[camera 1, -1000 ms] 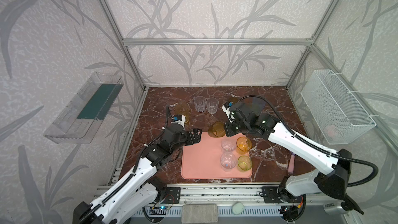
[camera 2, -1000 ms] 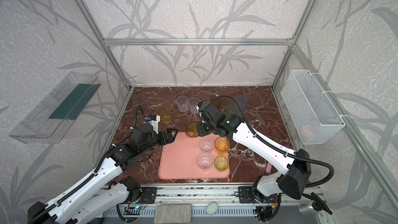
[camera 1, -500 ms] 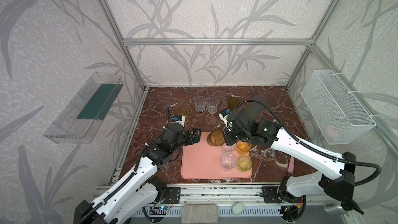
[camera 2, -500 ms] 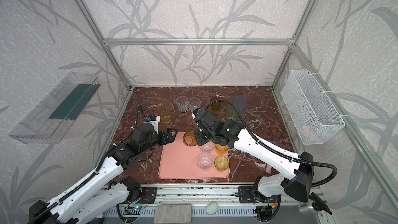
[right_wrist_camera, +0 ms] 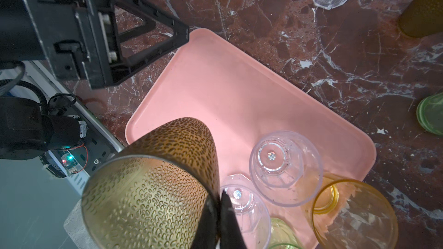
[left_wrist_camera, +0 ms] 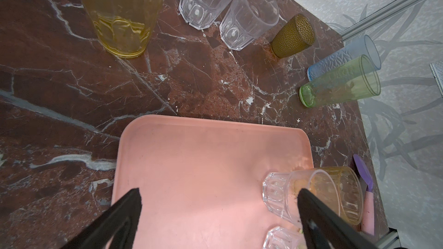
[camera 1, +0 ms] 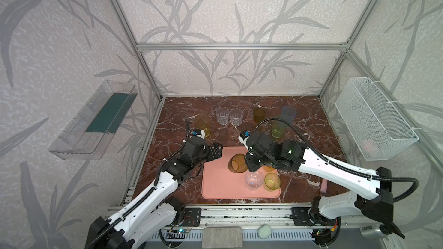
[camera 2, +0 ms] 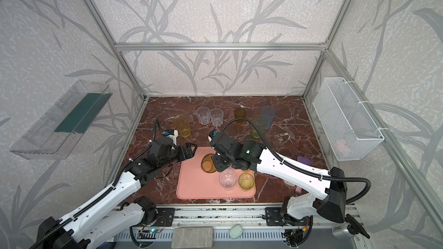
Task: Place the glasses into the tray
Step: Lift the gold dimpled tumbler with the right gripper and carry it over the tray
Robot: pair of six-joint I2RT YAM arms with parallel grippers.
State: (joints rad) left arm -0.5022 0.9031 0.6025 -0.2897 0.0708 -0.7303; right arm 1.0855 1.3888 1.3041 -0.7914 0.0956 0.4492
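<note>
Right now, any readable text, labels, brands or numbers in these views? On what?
No text reads clearly.
Silver cylinder at the rig's front edge: dark lettering, upside down in both top views, too small to read.
Tall green tumbler: raised marks on its wall that may be letters, too blurred to read.
Nothing else shows print.

Bright, even light falls from above in both top views, which are sharp throughout, with only soft, faint shadows on the dark red marble tabletop (camera 1: 309, 125). The flat salmon-pink tray (left_wrist_camera: 203, 164) looks pale and washed out across its middle. Wide-angle stretch in the left wrist view tips the tall green translucent tumbler (left_wrist_camera: 340, 85) outward. In the right wrist view the amber dimpled tumbler (right_wrist_camera: 153, 188), close to the lens, glows and blurs slightly at its rim.
</note>
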